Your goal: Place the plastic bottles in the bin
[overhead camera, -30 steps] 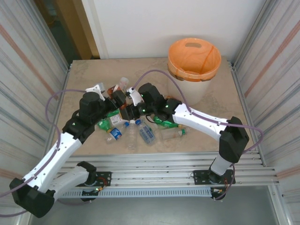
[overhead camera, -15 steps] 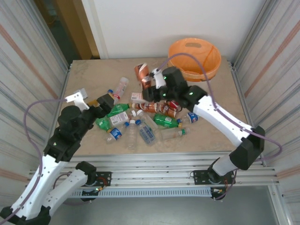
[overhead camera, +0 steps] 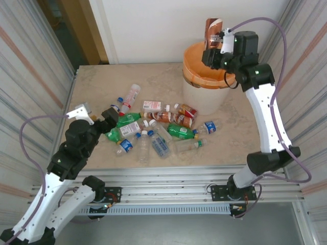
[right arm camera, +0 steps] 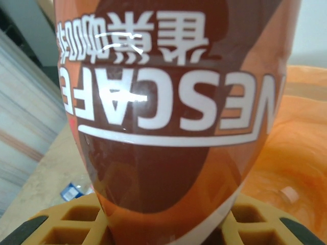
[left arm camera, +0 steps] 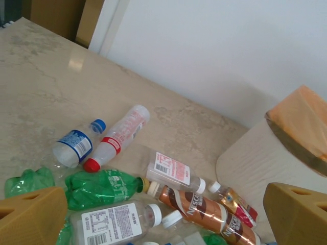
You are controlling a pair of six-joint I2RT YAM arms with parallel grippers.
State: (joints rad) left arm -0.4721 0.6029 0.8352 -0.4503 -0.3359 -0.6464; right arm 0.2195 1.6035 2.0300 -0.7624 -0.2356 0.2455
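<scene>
On the bench (overhead camera: 102, 84) the bin (overhead camera: 202, 97) stands far right, with loose plastic bottles (overhead camera: 156, 132) scattered mid-bench. I'm at the drop: my right jaws clamp a brown bottle (overhead camera: 213, 29) above the bin's rim, so next they must part. My left jaws gape wide, empty, beside the scattered bottles.
</scene>
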